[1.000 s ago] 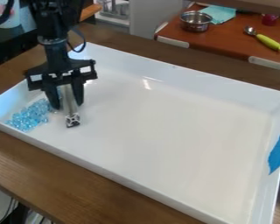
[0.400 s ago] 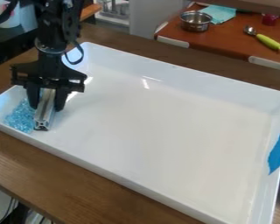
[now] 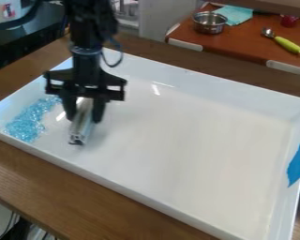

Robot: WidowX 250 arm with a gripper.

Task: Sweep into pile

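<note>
The black gripper point(image 3: 84, 112) hangs over the left part of the white tray point(image 3: 196, 140), shut on a silver metal bar point(image 3: 81, 126) that slants down toward the tray floor. Light blue clear beads point(image 3: 28, 123) lie bunched in a long narrow band along the tray's left wall, stretching from the near left corner up toward the far side. A gap of white floor separates the bar from the beads. Whether the bar's lower end touches the floor I cannot tell.
Blue tape point(image 3: 299, 161) is stuck over the tray's right wall. Behind the brown table point(image 3: 84, 197), a reddish-brown surface point(image 3: 240, 44) holds a metal pot point(image 3: 209, 22), a teal cloth point(image 3: 234, 14) and a spoon with a yellow-green handle point(image 3: 287, 44).
The gripper and bar first moved left against the beads, then back right, away from them. The beads now form a longer, narrower band by the left wall.
</note>
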